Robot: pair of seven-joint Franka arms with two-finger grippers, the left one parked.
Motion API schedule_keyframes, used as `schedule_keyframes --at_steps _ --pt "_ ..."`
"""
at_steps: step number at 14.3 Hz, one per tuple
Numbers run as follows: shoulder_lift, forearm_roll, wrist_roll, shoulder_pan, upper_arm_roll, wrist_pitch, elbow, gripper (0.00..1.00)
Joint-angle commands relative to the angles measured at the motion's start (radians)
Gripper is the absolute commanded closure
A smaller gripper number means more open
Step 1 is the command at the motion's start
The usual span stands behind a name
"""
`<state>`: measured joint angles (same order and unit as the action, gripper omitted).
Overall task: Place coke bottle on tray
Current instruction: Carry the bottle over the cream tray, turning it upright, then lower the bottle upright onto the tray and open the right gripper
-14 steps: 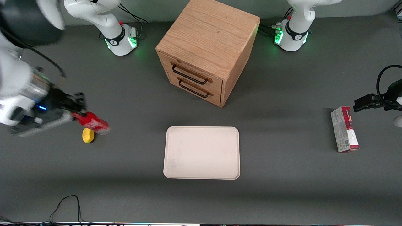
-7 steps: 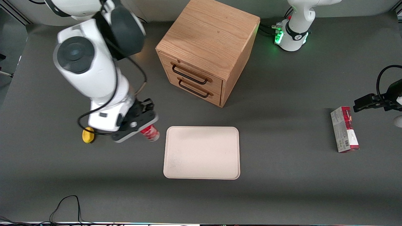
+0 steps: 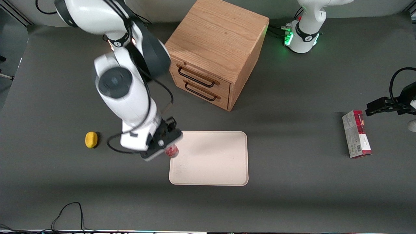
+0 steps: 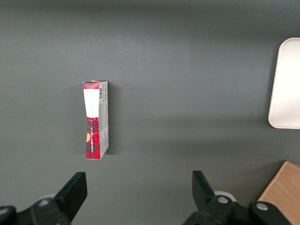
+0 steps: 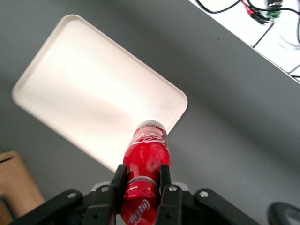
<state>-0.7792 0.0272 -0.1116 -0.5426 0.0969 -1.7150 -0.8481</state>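
Note:
My right gripper [image 3: 168, 145] is shut on the coke bottle [image 3: 171, 151], a small red bottle with white script, and holds it in the air over the rim of the cream tray [image 3: 214, 162] at the tray's edge toward the working arm's end. In the right wrist view the fingers [image 5: 117, 180] clamp the bottle [image 5: 146, 159] just below its red cap, with its base pointing down toward a corner of the tray [image 5: 84, 84]. The tray has nothing on it.
A wooden drawer cabinet [image 3: 214, 48] stands farther from the front camera than the tray. A yellow lemon [image 3: 91, 139] lies toward the working arm's end. A red-and-grey carton [image 3: 356, 134] lies toward the parked arm's end, also in the left wrist view [image 4: 96, 119].
The right arm has carried the bottle from above the lemon across the table to the tray's edge, turning it from lying sideways to hanging base down.

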Motion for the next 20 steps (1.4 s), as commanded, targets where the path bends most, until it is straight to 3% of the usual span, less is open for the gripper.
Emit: schedule_keyframes --at_steps 1,5,10,11,12,13,15,16,17,20 --pt "-0.112 -0.013 -0.002 0.016 -0.002 -0.09 0.047 1.0" --pt "-0.193 -0.012 -0.002 0.027 -0.003 -0.185 0.041 1.0" --pt "-0.216 -0.012 0.003 0.027 -0.003 -0.202 0.04 0.99" --pt "-0.219 -0.012 0.004 0.027 -0.003 -0.207 0.04 0.85" --pt "-0.219 -0.01 0.006 0.027 -0.003 -0.216 0.035 0.61" --pt "-0.219 -0.01 0.007 0.027 -0.003 -0.225 0.018 0.48" --pt "-0.218 -0.009 0.007 0.027 -0.003 -0.236 0.014 0.43" --pt "-0.218 -0.009 0.009 0.027 -0.005 -0.236 0.014 0.27" --pt "-0.215 -0.009 0.009 0.027 -0.005 -0.236 0.014 0.0" --pt "-0.18 -0.007 0.009 0.027 -0.002 -0.219 0.014 0.0"
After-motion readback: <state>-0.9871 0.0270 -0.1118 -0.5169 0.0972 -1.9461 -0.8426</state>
